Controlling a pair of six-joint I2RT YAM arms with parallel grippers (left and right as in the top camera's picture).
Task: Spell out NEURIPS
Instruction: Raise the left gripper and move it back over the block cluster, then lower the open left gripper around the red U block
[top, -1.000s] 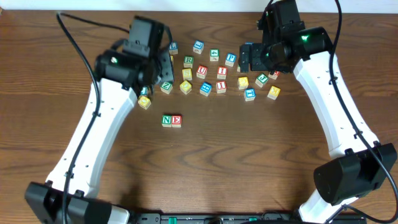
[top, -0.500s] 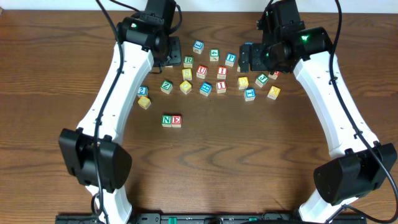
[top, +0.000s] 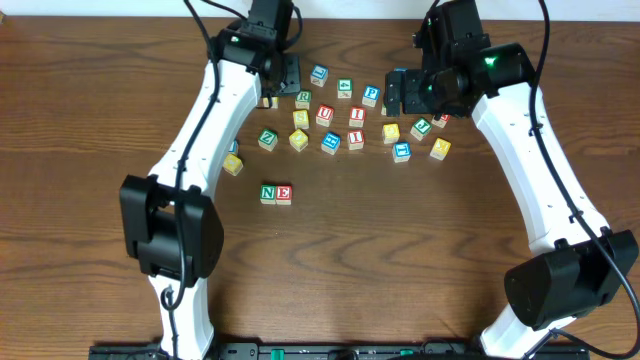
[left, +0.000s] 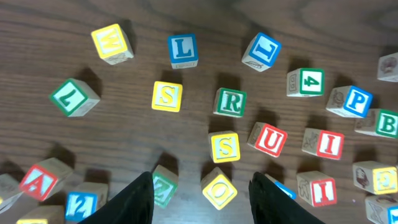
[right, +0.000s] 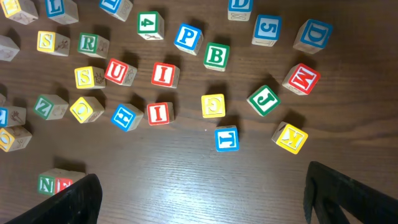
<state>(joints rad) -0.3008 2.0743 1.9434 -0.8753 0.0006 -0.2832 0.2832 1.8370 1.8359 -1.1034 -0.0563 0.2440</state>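
**Two letters of NEURIPS placed, five waiting in the scatter**

The left tool (left: 202, 180) hangs over the far side of the scattered cubes. Its two black fingers are apart and nothing is held between them. A yellow O cube (left: 219, 186) and a green Z cube (left: 163, 186) lie on the worktop (top: 400, 250) under the gap.

Just beyond the fingers sit a yellow S cube (left: 224, 147) and a red U cube (left: 270, 139), close together. A green R cube (left: 231, 102) is just past them. Further right are a red I cube (left: 329, 144) and a blue P cube (left: 357, 101).

The right tool (right: 202, 175) hovers over the other side of the scatter with its fingers spread wide and empty.

The word looks barely begun. A green N cube (top: 268, 194) and a red E cube (top: 284, 194) touch side by side in reading order. They sit towards the front of the worktop, well apart from the rest. U, R, I, P and S all lie loose among the other letters.

Only the overhead view shows the N and E pair whole, along with both arms. The right wrist view catches the pair at its lower left edge, partly behind a finger. The left wrist view misses the pair entirely. It does give the clearest reading of the needed letters, and it shows a second yellow S that the left arm (top: 215, 110) mostly hides from overhead.
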